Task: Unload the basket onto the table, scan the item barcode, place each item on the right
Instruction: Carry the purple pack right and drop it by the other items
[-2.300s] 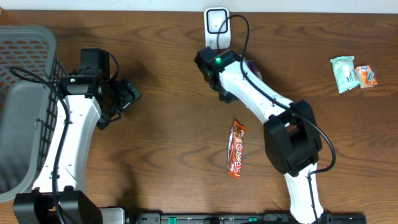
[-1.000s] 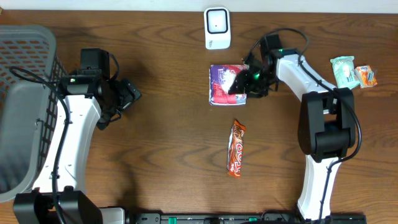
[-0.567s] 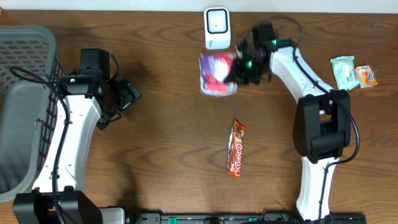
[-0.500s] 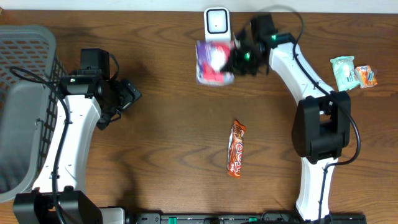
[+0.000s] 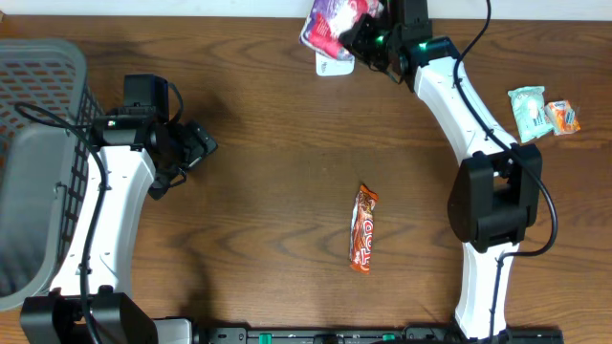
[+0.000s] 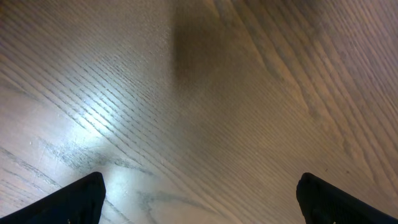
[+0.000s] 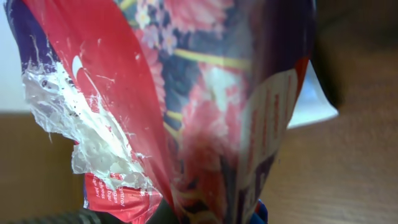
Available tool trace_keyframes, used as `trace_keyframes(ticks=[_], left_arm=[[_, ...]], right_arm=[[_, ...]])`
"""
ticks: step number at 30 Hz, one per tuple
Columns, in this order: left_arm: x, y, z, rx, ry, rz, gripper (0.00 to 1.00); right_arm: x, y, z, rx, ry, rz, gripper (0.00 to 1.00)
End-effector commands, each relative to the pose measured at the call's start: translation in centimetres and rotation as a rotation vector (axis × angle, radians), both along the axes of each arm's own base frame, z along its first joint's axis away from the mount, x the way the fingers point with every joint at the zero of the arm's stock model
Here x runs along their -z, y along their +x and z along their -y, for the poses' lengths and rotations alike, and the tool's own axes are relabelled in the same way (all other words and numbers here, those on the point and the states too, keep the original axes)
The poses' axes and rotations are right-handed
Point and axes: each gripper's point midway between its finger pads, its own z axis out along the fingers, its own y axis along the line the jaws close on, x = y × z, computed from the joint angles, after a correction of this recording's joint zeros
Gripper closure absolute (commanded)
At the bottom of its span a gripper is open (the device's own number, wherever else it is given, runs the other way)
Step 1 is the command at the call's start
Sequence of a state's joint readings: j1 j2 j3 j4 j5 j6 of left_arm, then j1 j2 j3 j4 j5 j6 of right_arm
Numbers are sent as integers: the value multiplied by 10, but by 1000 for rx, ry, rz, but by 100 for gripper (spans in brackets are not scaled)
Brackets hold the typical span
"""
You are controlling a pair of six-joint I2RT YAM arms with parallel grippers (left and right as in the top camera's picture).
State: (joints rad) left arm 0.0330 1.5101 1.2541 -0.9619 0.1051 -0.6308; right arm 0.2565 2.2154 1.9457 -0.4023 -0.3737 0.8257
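The right tool [image 5: 363, 34] is clamped narrow on a purple and red flowered packet [image 5: 333, 19], gripping its right edge and holding it at the far edge of the desk [image 5: 268, 248]. The packet hangs directly over the white scanner [image 5: 335, 65], which shows only as a strip below the wrapper. In the right wrist view the crumpled wrapper [image 7: 186, 106] fills almost the whole picture, and no barcode can be made out on the side that shows.

The left tool [image 5: 196, 148] is spread wide and holds nothing. It hovers over bare wood on the left side, beside the grey basket [image 5: 38, 86].

By my reading, the pick-up and the carry to the scanner are done, and the item is now being presented. What comes next is the read itself. Whether the code faces the scanner window cannot be told from here, so the packet may need turning or tilting.

A candy bar [image 5: 363, 227] lies in the near middle. A pale green pouch [image 5: 527, 113] and a small orange pack [image 5: 565, 117] sit at the far right, all untouched
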Motion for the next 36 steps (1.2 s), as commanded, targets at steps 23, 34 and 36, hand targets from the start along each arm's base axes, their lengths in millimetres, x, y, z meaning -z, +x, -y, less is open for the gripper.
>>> trace_keyframes(ticks=[23,34,36], left_arm=[[-1,-1,-3,-2,11,1,2],[-1,-1,-3,-2,11,1,2],[-1,-1,-3,-2,11,1,2]], right_arm=[[-21,-70,324,379,-371,-258,99],[14,-139,418,395,-406,-448,27],[16,-144,417,378,-408,-464,18]])
